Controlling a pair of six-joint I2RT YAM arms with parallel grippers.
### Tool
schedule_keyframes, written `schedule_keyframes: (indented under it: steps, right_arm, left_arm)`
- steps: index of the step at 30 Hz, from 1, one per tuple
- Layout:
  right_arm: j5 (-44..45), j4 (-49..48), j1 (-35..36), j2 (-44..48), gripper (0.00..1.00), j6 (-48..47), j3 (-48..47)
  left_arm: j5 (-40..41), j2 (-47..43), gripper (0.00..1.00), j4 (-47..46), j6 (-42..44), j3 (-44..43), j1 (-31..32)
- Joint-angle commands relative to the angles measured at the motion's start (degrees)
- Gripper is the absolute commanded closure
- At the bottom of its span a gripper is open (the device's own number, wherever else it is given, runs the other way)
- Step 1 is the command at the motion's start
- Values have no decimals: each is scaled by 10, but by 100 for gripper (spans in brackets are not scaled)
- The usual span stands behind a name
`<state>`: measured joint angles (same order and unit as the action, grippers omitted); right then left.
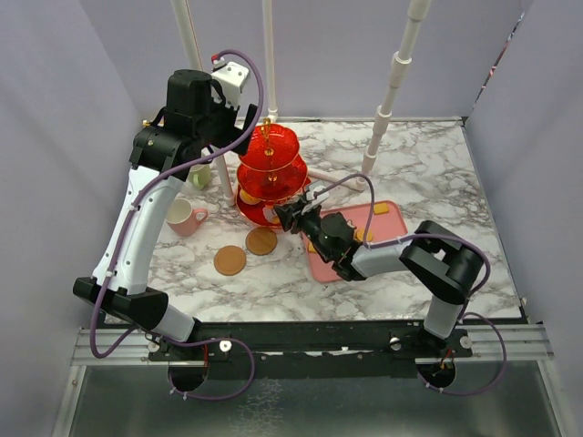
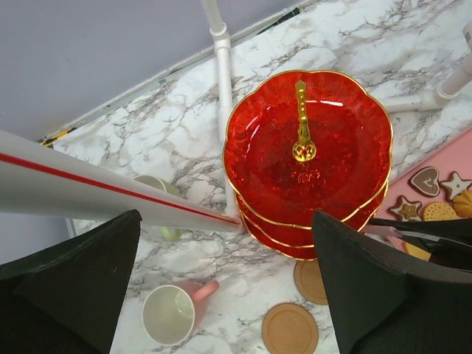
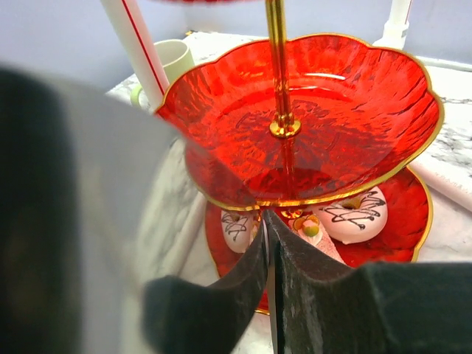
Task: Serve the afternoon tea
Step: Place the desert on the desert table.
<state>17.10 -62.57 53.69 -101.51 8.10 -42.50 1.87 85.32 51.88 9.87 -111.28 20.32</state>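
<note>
We find the red three-tier stand (image 1: 270,171) upright at the middle rear of the counter (image 1: 428,173). The left tool (image 2: 225,219) hangs above it, jaws spread fully wide, holding nothing. The right tool (image 3: 269,243) reaches in at the lowest tier, jaws partly closed; we cannot tell whether they grip anything. Iced pastries (image 3: 358,214) lie on that tier. Cookies (image 2: 441,212) sit on the pink tray (image 1: 393,229). The pink mug (image 1: 185,217), green mug (image 1: 199,176) and two coasters (image 1: 230,260) stand to the left.
</note>
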Motion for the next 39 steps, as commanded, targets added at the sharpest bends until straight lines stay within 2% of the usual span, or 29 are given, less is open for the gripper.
schedule_keyframes:
  steps: [1,8,16,21,27,32,35,39]
  right_arm:
    - [14,-71,3,-45,59,-21,-24]
    - [32,-94,3,-64,49,-22,-26]
    - [29,-109,3,-18,38,-19,31]
    - [28,-96,4,39,38,-8,66]
    - [40,-38,3,152,42,12,133]
    - [93,31,3,235,42,30,189]
    - [114,54,2,255,41,20,209]
    - [124,83,-1,262,35,11,213]
  left_arm:
    - [10,-21,1,-9,12,-2,-4]
    - [2,-18,1,-8,8,0,-4]
    - [0,-15,1,-8,9,5,-4]
    - [-4,-14,1,-8,1,3,-4]
    - [-9,-14,1,-7,0,7,-4]
    - [-11,-15,1,-1,8,6,-4]
    - [-12,-17,1,1,11,7,-4]
    - [-14,-18,1,2,13,6,-3]
